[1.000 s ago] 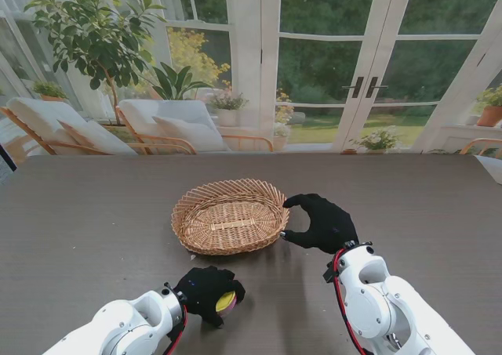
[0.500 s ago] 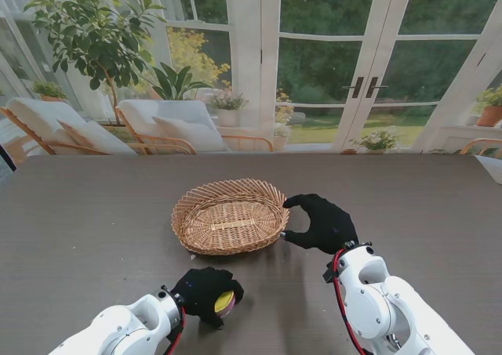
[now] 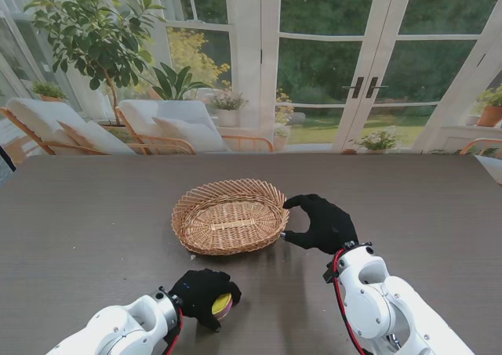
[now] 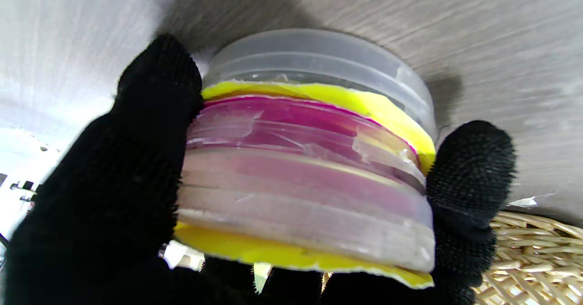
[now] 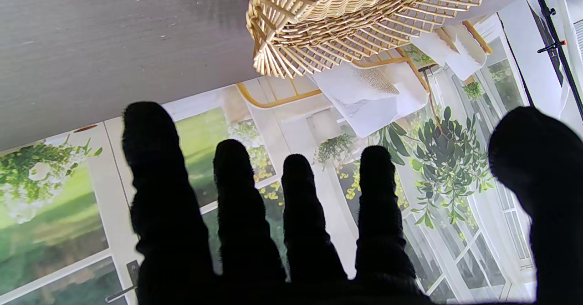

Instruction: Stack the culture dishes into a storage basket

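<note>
The left hand (image 3: 201, 295) clamps a stack of culture dishes (image 4: 309, 159) nearer to me than the wicker basket (image 3: 230, 215); the right hand (image 3: 323, 223), fingers spread, sits beside the basket's right rim.

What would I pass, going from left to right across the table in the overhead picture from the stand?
Left hand closed around a stack of culture dishes → wicker basket → right hand, fingers spread, beside the basket's right rim.
</note>
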Motion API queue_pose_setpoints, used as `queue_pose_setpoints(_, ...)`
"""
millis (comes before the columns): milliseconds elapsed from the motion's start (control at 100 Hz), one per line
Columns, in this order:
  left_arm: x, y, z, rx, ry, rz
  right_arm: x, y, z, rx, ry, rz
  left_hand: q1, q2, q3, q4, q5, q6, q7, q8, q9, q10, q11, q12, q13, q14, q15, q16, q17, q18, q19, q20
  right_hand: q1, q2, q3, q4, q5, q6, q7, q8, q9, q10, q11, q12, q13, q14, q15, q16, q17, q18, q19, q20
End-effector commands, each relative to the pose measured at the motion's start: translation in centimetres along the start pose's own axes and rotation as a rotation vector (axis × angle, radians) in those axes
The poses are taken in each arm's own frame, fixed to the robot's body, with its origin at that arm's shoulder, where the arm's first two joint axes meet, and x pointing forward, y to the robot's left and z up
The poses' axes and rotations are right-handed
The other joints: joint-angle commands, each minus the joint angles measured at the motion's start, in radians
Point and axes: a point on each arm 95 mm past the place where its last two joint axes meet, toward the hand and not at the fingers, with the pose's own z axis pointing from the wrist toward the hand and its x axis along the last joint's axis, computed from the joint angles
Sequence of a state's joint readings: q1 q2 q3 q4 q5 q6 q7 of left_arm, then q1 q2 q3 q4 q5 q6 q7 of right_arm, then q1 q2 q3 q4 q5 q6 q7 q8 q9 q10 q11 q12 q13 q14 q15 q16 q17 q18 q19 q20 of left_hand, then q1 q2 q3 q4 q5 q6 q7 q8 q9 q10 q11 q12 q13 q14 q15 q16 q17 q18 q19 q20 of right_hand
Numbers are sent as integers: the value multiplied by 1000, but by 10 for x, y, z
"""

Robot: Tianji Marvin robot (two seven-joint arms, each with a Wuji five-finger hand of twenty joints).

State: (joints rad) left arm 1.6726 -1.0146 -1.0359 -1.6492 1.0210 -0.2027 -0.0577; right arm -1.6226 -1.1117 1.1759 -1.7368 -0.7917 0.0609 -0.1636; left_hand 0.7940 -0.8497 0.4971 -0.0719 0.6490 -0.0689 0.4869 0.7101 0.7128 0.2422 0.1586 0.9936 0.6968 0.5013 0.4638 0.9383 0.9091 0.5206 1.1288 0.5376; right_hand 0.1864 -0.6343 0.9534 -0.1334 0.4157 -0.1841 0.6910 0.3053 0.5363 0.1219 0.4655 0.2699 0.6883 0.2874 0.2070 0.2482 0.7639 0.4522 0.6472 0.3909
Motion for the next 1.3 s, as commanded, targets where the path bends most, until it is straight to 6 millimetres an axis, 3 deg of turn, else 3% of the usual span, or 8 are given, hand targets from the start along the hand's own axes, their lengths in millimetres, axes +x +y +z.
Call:
queue_pose_setpoints(0,0,35,-5,-129,-15,-13,1,-4,-2,20,-2,3,229,232,302,4,40,152,62,18,108,-1,104,-49,53,-195,95,-81,-73,-231,-9,4,8,-53,83,-29,7,-30,-1,9,-33,21,-4,0,-21,22,-9,11,-477,47,-25,28)
queue_pose_setpoints(50,0,36,-4,-137,-18,-11,1,-4,-2,20,-2,2,222,235,308,9,44,154,43,20,104,0,112,-79,46,-186,107,-133,-80,-214,-22,6,9,-54,83,-29,7,-30,-1,8,-36,22,-5,-1,-24,23,-10,11,-478,49,-25,28)
queue_pose_setpoints(180,-1,37,-1,-134,-15,5,0,-4,-2,19,-4,1,265,179,290,-8,101,129,160,100,194,-15,102,37,152,-185,137,-64,-36,-224,27,-5,9,-56,84,-29,8,-31,0,8,-36,22,-4,0,-26,24,-10,11,-478,49,-25,28)
queue_pose_setpoints(280,-1,38,1,-128,-9,17,0,-5,-2,17,-4,1,299,144,286,-6,133,118,300,107,272,-32,61,124,224,-201,129,-29,5,-261,66,-21,7,-58,87,-29,8,-30,0,8,-37,22,-4,0,-26,23,-10,11,-478,49,-24,29)
queue_pose_setpoints(420,0,39,2,-125,-7,19,0,-5,-2,14,-5,2,308,141,295,-5,156,124,376,119,313,-48,86,166,280,-223,162,1,51,-301,103,-16,9,-58,87,-30,9,-30,1,9,-39,23,-3,0,-27,23,-10,12,-479,50,-25,28)
queue_pose_setpoints(750,-1,35,-2,-105,-28,-47,-1,-4,-1,8,-9,1,318,147,287,-11,169,123,424,113,325,-51,91,177,293,-226,167,14,58,-313,115,-12,9,-62,91,-30,9,-29,2,9,-40,25,-2,0,-28,26,-10,12,-478,51,-24,29)
queue_pose_setpoints(1050,-12,5,-15,-28,-53,-69,-1,-4,-1,11,-8,0,323,162,262,-13,163,127,426,99,323,-44,88,177,283,-223,166,16,53,-308,106,-15,8,-63,92,-31,8,-28,3,8,-41,25,-2,0,-28,25,-9,11,-479,50,-24,28)
queue_pose_setpoints(1290,-15,-7,-17,6,-50,-90,-2,-4,-1,11,-11,-1,326,174,249,-11,161,128,427,94,319,-38,85,177,278,-222,167,15,50,-305,102,-14,8,-63,93,-31,7,-25,4,8,-42,25,-2,0,-29,24,-10,11,-479,50,-24,28)
